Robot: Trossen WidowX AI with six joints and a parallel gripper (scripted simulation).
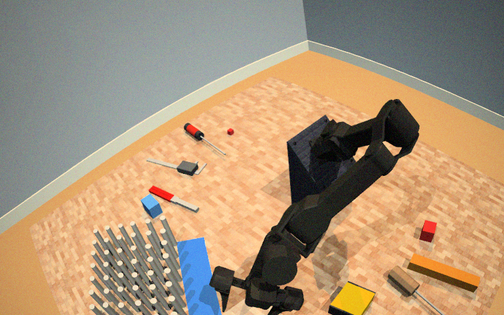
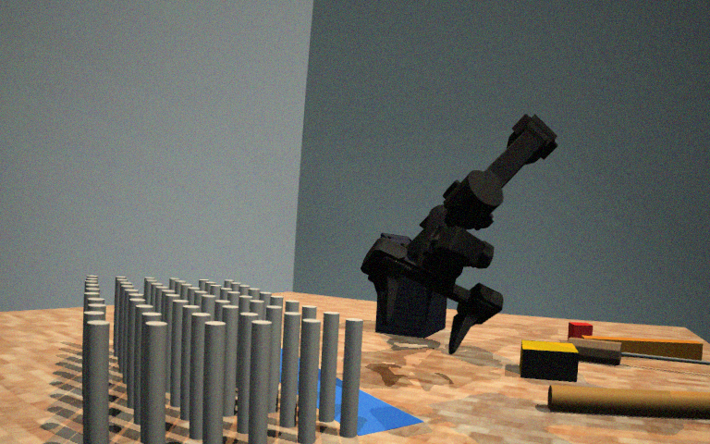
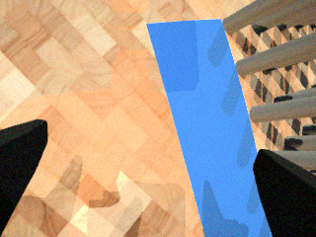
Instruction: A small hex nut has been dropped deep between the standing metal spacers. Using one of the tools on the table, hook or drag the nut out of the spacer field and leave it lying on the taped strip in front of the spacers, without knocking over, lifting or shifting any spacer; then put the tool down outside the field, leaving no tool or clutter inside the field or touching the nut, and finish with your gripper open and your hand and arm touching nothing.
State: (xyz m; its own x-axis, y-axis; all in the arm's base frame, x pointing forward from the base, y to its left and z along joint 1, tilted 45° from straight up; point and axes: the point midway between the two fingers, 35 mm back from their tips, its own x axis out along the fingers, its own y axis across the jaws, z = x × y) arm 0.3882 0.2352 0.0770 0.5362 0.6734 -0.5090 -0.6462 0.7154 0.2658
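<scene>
My gripper [image 1: 249, 311] [image 2: 422, 335] [image 3: 154, 145] is wide open and empty, above the table at the blue strip's robot side; one finger overlaps the strip's edge in the wrist view. The blue taped strip [image 1: 197, 260] [image 2: 387, 411] [image 3: 212, 123] runs along the upright grey spacers [image 1: 169, 231] [image 2: 352, 376] [image 3: 281, 54]. No nut can be made out; the rods hide much of the field. A hooked tool with a grey block grip [image 1: 187, 167], a screwdriver [image 1: 193, 130] and a red-handled flat tool [image 1: 161, 193] lie left of the base. A brown-handled rod tool [image 1: 403, 280] [image 2: 596, 351] lies right.
A blue block [image 1: 151, 206] stands near the field's far corner. A yellow-topped block [image 1: 352, 298] [image 2: 548, 361], an orange bar [image 1: 443, 272] [image 2: 659, 348] and a red block [image 1: 428, 231] [image 2: 580, 329] are right. A small red cube [image 1: 230, 131] lies near the screwdriver. A thick dowel [image 2: 628, 401] lies front right.
</scene>
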